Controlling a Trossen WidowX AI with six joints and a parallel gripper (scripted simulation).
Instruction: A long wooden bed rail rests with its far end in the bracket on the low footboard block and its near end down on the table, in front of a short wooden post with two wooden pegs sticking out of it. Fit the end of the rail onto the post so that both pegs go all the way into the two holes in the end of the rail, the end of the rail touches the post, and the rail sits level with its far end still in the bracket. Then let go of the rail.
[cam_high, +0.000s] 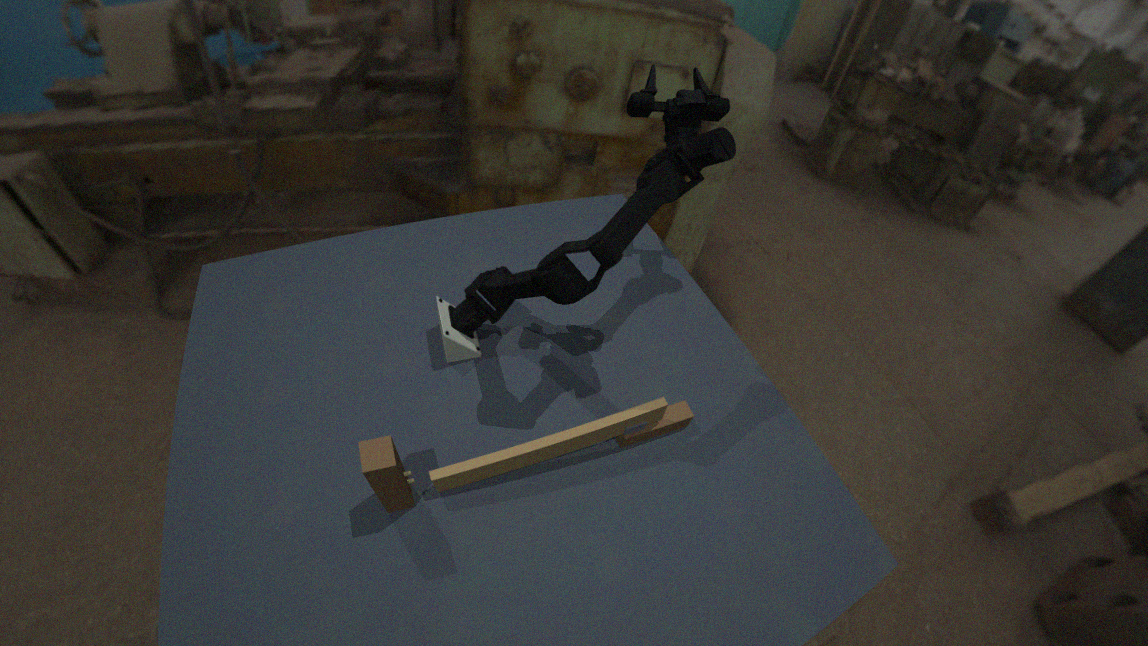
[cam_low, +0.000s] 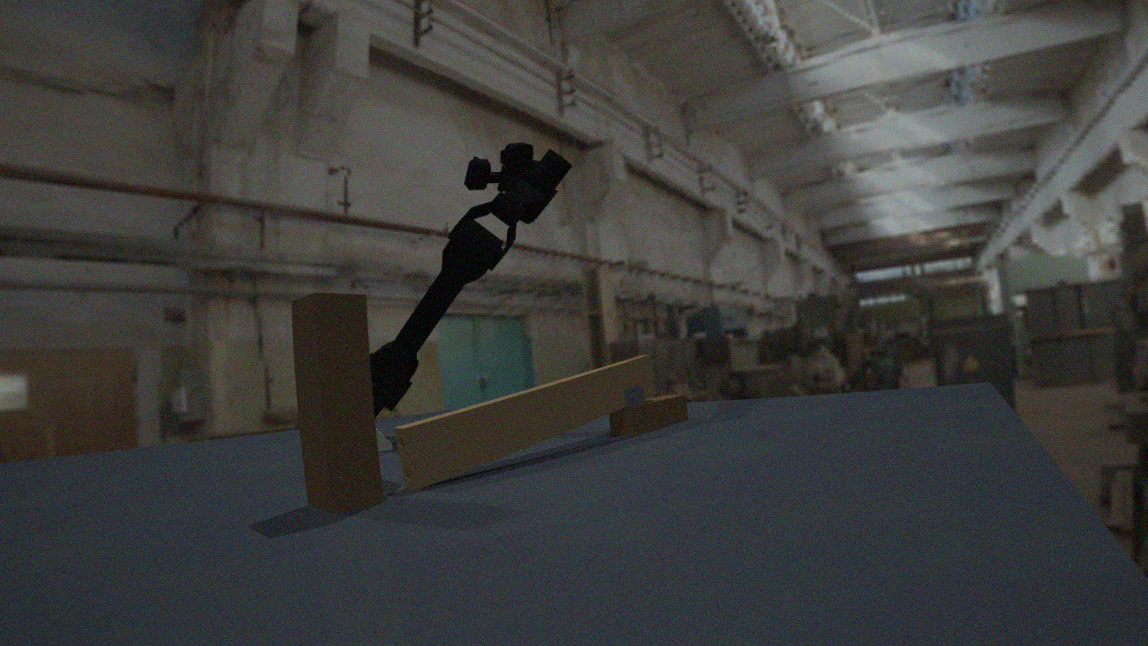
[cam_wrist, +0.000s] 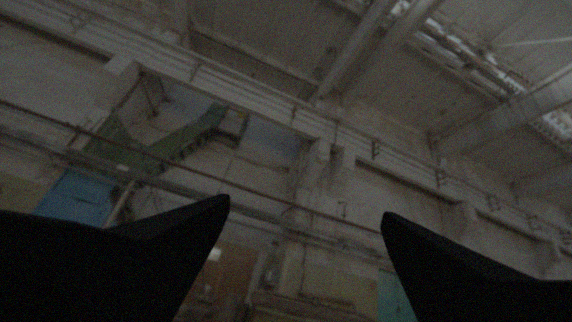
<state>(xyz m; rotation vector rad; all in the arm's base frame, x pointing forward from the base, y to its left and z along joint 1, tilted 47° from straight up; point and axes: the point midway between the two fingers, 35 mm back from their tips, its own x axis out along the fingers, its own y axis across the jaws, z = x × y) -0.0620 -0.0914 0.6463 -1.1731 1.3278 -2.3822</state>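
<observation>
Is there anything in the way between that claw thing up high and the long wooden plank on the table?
Nothing visible blocks it. The gripper is open, raised high and pointing up, away from the rail. Only open air lies above the rail, whose near end rests just short of the post and its pegs.

1. No text, label, brand, number or sign can be read in any of the three views.
2. The background walls and machinery are too dim and blurred to show lettering.
</observation>
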